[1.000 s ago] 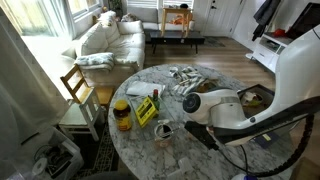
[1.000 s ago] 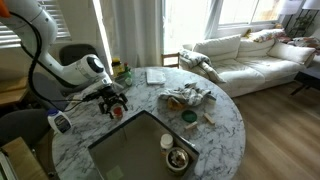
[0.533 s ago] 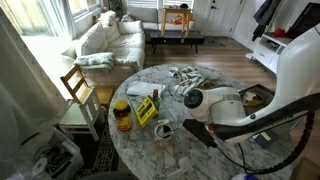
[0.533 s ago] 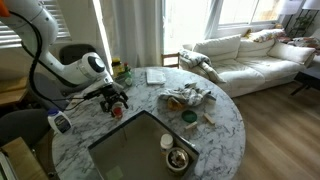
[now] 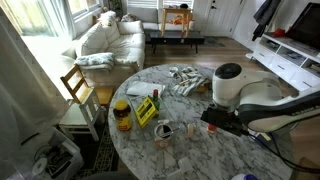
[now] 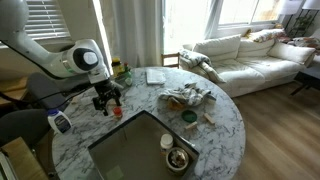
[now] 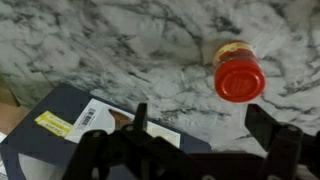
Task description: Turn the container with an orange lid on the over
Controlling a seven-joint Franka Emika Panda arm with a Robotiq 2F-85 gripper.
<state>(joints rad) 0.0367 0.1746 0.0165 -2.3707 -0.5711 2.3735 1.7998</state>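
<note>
- On the marble surface [image 7: 120,40], the container [image 7: 232,52] sat with its orange lid [image 7: 238,80] on, its contents hidden.
- The gripper [image 7: 197,118] hovered nearby, jaws apart and empty, not touching the container.
- An amber jar [image 5: 122,115] stood yellow-lidded.
- The container stood upright.
- A dark box [image 7: 50,130] was cut off.

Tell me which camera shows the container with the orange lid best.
The wrist view: the container sits close and large, its orange lid and pale body plain. In both exterior views the container is only a small reddish dot.
</note>
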